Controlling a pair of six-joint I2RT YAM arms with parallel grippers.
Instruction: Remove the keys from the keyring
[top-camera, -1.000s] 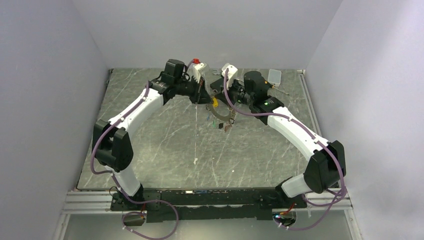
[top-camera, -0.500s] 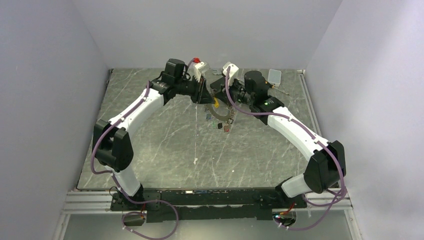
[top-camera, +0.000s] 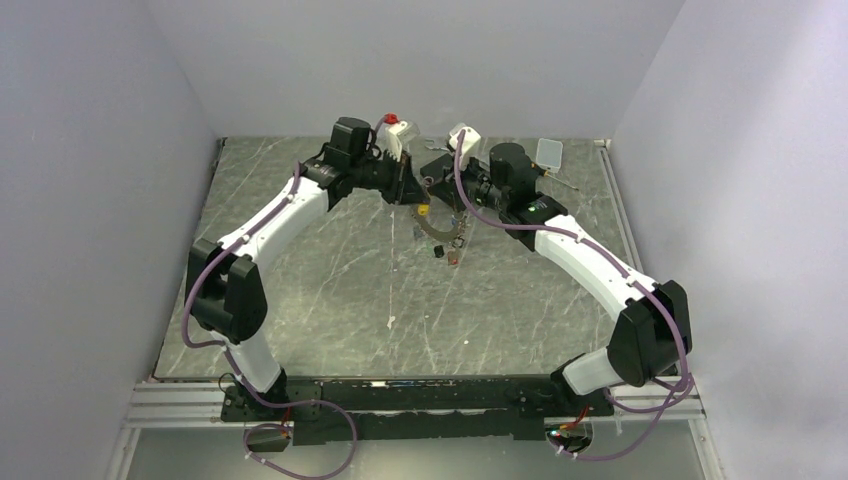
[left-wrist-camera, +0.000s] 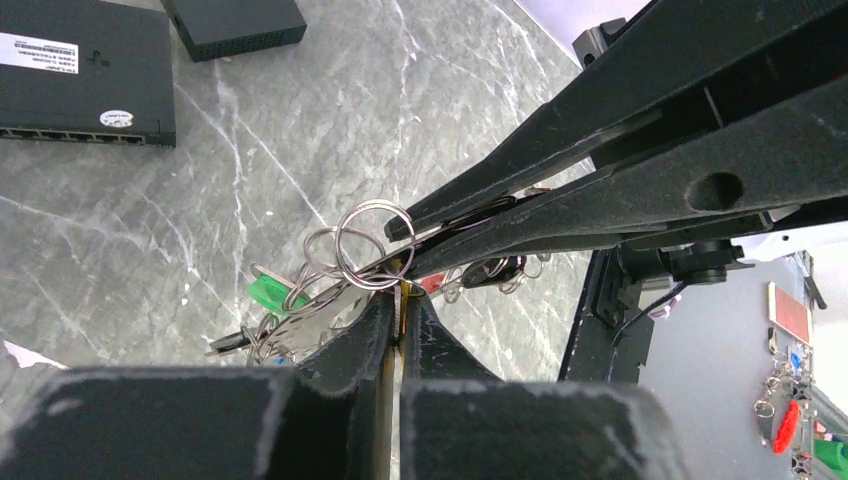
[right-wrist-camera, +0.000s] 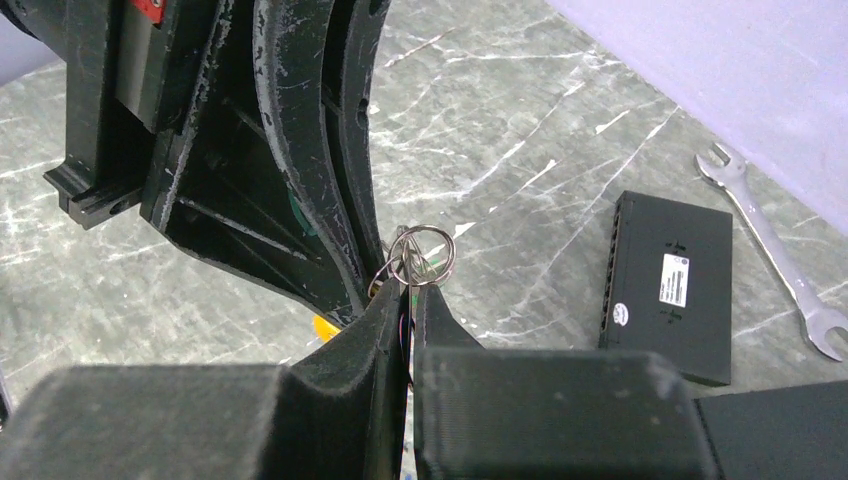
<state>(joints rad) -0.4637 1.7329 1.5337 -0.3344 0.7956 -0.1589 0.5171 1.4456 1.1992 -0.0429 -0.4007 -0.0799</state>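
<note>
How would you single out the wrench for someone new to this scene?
In the right wrist view, follow the marble table toward the picture's right, by the wall. Just right of the black flat box lies the wrench: slim, silver, forked at both ends.

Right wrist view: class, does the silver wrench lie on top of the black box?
No, the silver wrench lies on the table beside the black box, with bare tabletop between them.
</note>
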